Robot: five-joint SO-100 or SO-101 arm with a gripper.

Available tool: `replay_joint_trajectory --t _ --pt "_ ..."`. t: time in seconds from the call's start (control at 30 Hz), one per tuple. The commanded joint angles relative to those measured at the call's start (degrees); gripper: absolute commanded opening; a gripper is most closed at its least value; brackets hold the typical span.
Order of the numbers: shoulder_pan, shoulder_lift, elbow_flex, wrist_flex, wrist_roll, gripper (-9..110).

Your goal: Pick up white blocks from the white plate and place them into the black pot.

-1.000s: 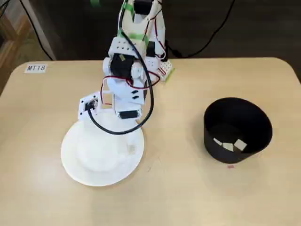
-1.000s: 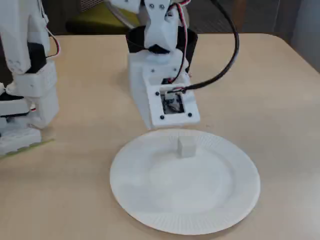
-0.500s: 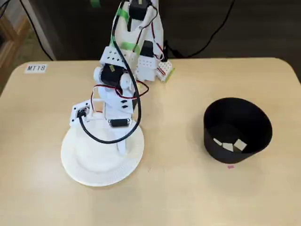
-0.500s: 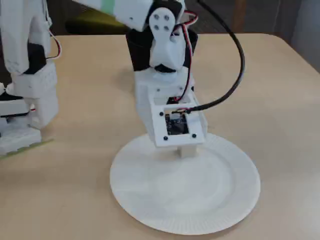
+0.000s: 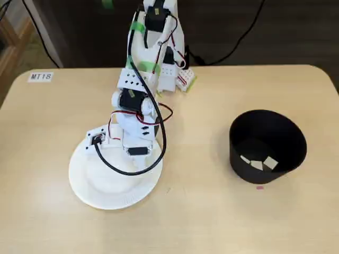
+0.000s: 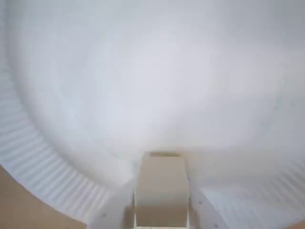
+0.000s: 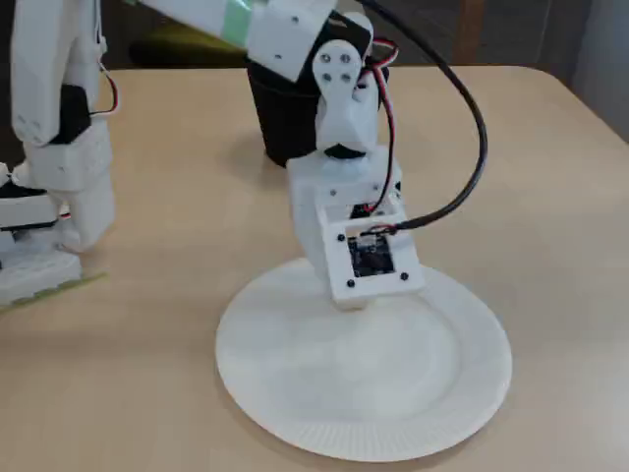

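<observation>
At the far left corner of the table (image 5: 47, 137), in a fixed view, a small label (image 5: 41, 76) reads "MT18". The arm bends down over the white plate (image 5: 92, 190); the black pot (image 5: 267, 145) on the right holds three white blocks (image 5: 258, 163).

From the wrist view, the gripper (image 6: 161, 217) fingers touch both sides of one cream block (image 6: 161, 191), on the plate's near edge.

Seen from another fixed view, the camera housing (image 7: 369, 258) hides the fingers.

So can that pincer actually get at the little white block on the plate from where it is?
Probably yes. In the wrist view the white block sits right between the pincer fingers, on the white plate, with nothing else in the way.
</observation>
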Motion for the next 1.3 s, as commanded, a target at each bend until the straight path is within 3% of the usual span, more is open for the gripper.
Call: replay_joint_trajectory --t 0.0,0.2,0.43,0.67,0.93,1.03,1.27 --pt "0.62 0.26 -2.2 -1.23 0.26 -2" --pt "0.88 9.14 -1.67 -4.13 0.44 -2" --pt "-4.31 37.18 5.98 -27.16 3.78 -2" --pt "-25.31 52.73 8.61 -29.44 6.5 -2" --pt "-50.71 54.05 24.7 -41.92 14.33 -2" --pt "-53.44 52.12 31.46 -49.31 16.35 -2" --pt "-53.35 43.33 33.05 -50.62 14.94 -2"
